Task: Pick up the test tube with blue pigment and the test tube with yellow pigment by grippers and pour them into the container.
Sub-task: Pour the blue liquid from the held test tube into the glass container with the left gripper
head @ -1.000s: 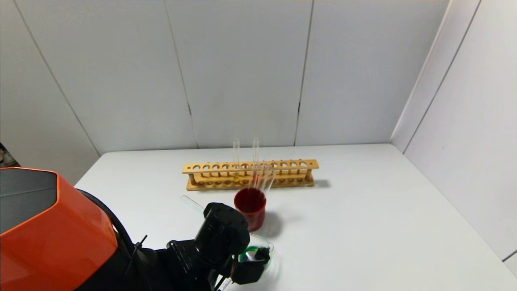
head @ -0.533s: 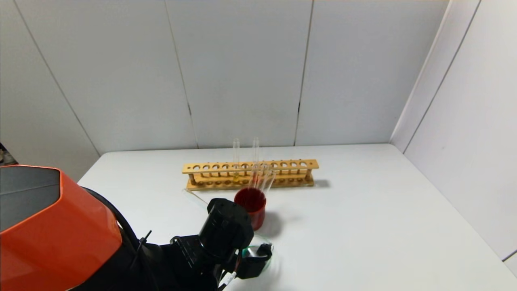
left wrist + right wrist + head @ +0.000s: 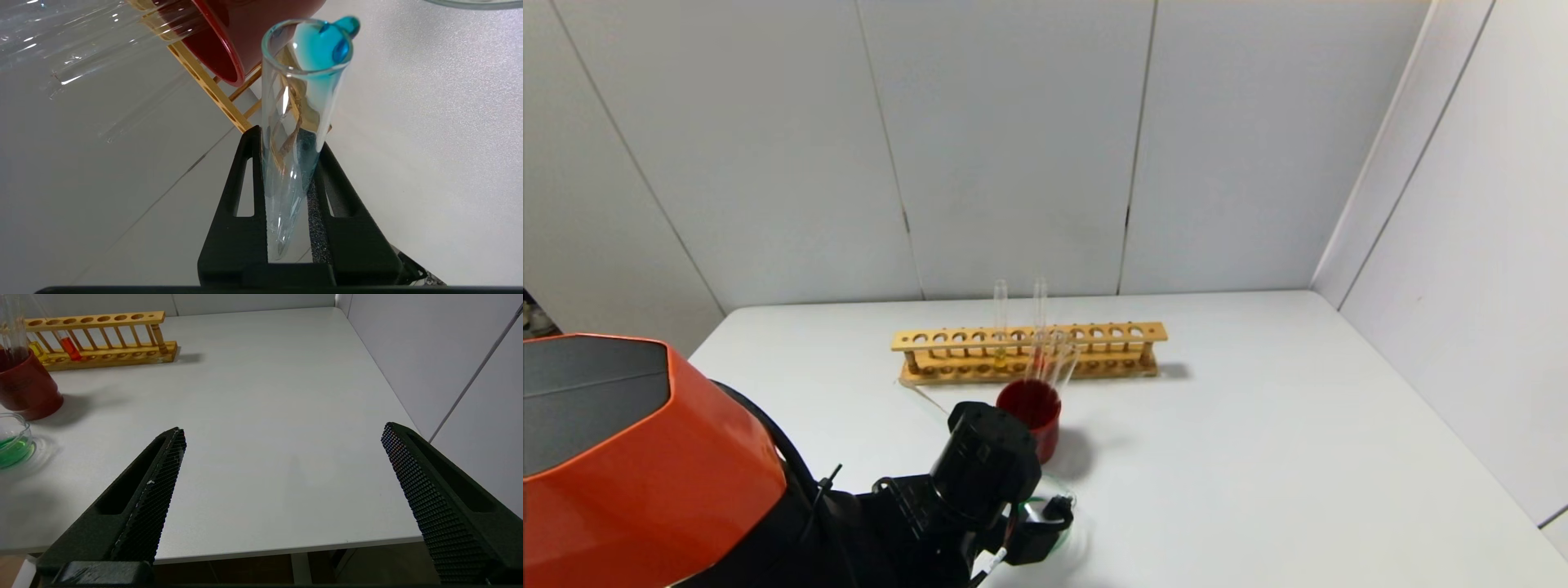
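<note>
A: Why is the test tube with blue pigment [image 3: 300, 122] tipped?
B: It is clamped between the left gripper [image 3: 286, 196] fingers, mouth lowered, blue drops at the rim, beside the container [image 3: 14, 443] of green liquid on the surface [image 3: 1258, 449].
A: The right gripper [image 3: 282, 490]?
B: Held back, fingers spread wide, empty.

No readable text — no labels, numbers.

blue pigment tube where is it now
The test tube with blue pigment is clamped in the left gripper, tipped over the container, just in front of the red cup.
</note>
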Controlling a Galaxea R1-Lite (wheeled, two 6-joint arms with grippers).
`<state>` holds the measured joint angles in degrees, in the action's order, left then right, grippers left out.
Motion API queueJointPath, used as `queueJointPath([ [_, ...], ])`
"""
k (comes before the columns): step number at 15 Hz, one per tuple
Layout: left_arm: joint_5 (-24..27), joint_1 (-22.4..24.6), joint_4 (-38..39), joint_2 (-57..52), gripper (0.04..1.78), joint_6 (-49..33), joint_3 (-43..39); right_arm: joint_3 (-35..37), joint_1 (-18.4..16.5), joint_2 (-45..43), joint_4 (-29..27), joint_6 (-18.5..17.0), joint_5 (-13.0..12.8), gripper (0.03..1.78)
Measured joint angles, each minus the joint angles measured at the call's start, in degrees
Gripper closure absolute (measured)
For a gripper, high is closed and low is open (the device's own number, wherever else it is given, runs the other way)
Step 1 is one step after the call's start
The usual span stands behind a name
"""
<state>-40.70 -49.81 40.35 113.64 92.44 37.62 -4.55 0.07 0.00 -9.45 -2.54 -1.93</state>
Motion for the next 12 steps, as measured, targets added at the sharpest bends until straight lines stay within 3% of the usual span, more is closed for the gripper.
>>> queueJointPath([
  [12,-0.3,-0.5,0.1,0.5,1.49,4.1,-0.5,0.0,0.0,0.0,0.0,0.0,0.0,0.06],
])
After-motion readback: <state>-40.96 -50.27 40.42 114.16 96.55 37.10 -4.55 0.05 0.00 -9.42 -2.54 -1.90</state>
